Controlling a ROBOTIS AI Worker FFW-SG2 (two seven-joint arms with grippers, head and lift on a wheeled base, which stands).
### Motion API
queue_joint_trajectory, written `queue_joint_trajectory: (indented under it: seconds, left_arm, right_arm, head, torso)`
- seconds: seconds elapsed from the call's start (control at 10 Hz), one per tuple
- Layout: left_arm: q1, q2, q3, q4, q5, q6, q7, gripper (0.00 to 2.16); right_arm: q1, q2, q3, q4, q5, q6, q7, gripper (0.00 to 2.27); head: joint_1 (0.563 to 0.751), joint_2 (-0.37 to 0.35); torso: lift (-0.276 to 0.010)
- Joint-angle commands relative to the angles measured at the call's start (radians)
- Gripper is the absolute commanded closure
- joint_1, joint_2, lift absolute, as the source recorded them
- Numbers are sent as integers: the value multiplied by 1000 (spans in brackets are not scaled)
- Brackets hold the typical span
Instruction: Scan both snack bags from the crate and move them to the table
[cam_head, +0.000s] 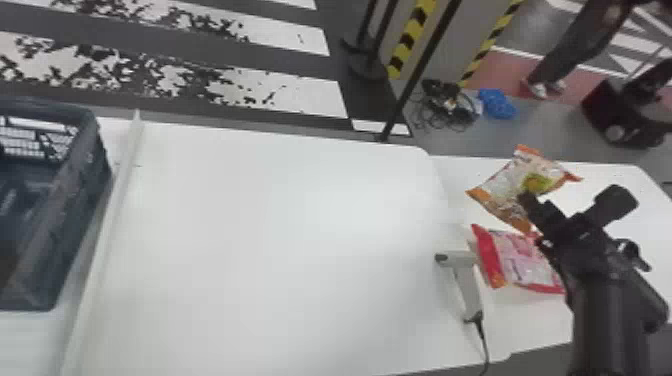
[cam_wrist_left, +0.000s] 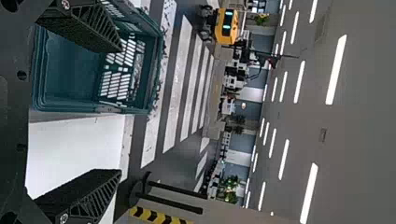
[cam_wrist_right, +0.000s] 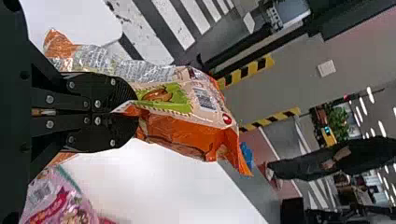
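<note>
- While I've got the orange snack bag (cam_head: 537, 182) up at the right end, it hangs over the right-hand table (cam_head: 620, 172); can't tell whether any of it touches down.
- My right gripper (cam_head: 530, 202) is clamped on that bag, fingers pinching the wrapper, crinkly ends sticking out on both sides.
- Pink-and-red snack bag (cam_head: 522, 260) lies on the same table, near the orange one and partly hidden by my right arm.
- Scanner (cam_head: 467, 287) sits just beside the pink-and-red bag, its cable (cam_head: 483, 342) running toward me.
- Well apart from all that, the crate (cam_head: 75, 200) stands at the left.
- My left gripper (cam_wrist_left: 120, 111) has its fingers spread apart, crate beyond them in its wrist view.
</note>
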Motion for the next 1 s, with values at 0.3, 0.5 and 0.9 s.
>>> queue_joint_trajectory:
  seconds: [0.3, 0.5, 0.9]
  left_arm:
    - [11, 0, -8, -10, 5, -5, -10, 76]
    - [16, 0, -18, -14, 2, -14, -10, 76]
    - [16, 5, -57, -21, -18, -14, -6, 76]
  right_arm:
    - [-47, -49, 89, 174, 131, -60, -120, 1274]
    - [-15, -51, 141, 168, 140, -56, -164, 87]
    - [104, -40, 116, -62, 105, 171, -190, 73]
  head:
    - [695, -350]
    - [695, -350]
    - [695, -350]
  torso:
    - [-87]
    - [-87]
    - [-87]
